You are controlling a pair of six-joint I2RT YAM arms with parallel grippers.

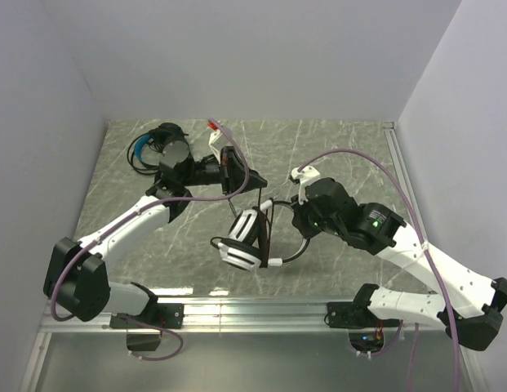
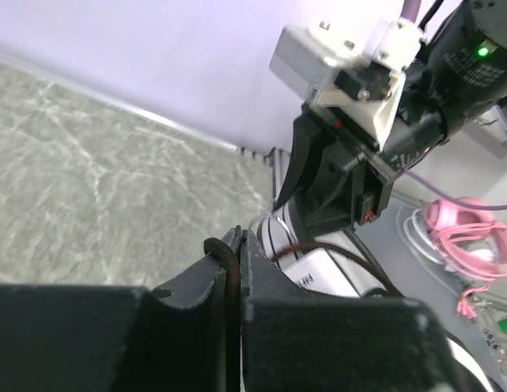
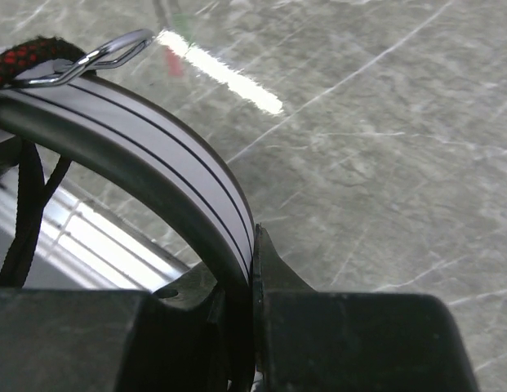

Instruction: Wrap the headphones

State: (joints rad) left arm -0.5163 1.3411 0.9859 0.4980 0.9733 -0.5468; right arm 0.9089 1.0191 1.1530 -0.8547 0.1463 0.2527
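Your white over-ear headset with black ear pads hangs over the middle of the grey marble-patterned table, between the two arms. Its ear cup faces down and toward the near edge. From the right wrist view, its curved headband is white with thin black lines running along it. At its top end sit a bent metal wire loop and a red-and-black braided strap. The second set, a black headset with a blue headband, lies well apart at the far left corner of the table, with its cable looped around it.

Your left arm reaches up from its base and bends to the right, so the left gripper sits just beyond the white headset. In the left wrist view its fingers are pressed together on a thin black cable that runs up between them and curls over their tips.

Your right arm comes in from the right with its wrist turned toward the centre. The right gripper is clamped tight on the headband, which passes straight between its two dark fingers. From the left wrist view you see that gripper pointing down at the headset.
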